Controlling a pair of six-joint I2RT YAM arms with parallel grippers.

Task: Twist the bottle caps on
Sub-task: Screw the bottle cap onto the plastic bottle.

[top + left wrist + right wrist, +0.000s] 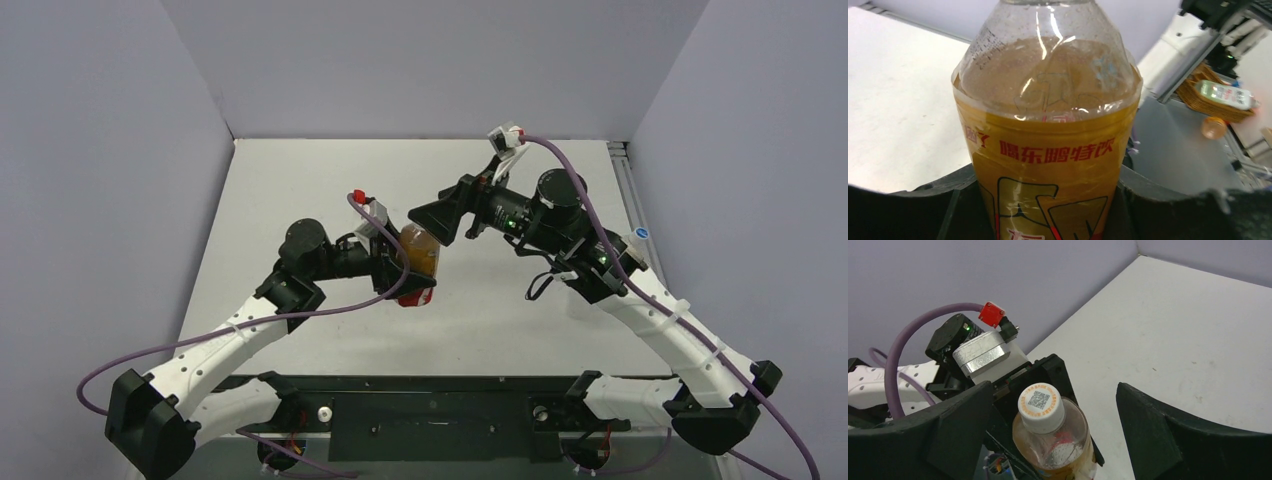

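My left gripper (400, 272) is shut on the amber bottle (420, 255) and holds it above the table, neck tilted toward the right arm. In the left wrist view the bottle (1048, 150) fills the space between the black fingers (913, 205). A plain white cap (1040, 407) with a printed code sits on the bottle's neck (1058, 450). My right gripper (1055, 425) is open, one jaw on each side of the cap, not touching it. In the top view the right gripper (428, 220) hides the cap. A small blue-and-white cap (641, 233) shows beside the right arm. The clear bottle is hidden.
The white table (330, 180) has grey walls behind and at both sides. The left arm's wrist camera housing (983, 352) and purple cable (903, 345) sit close behind the bottle. Beyond the table's edge lie brown trays with a bottle on them (1223, 95).
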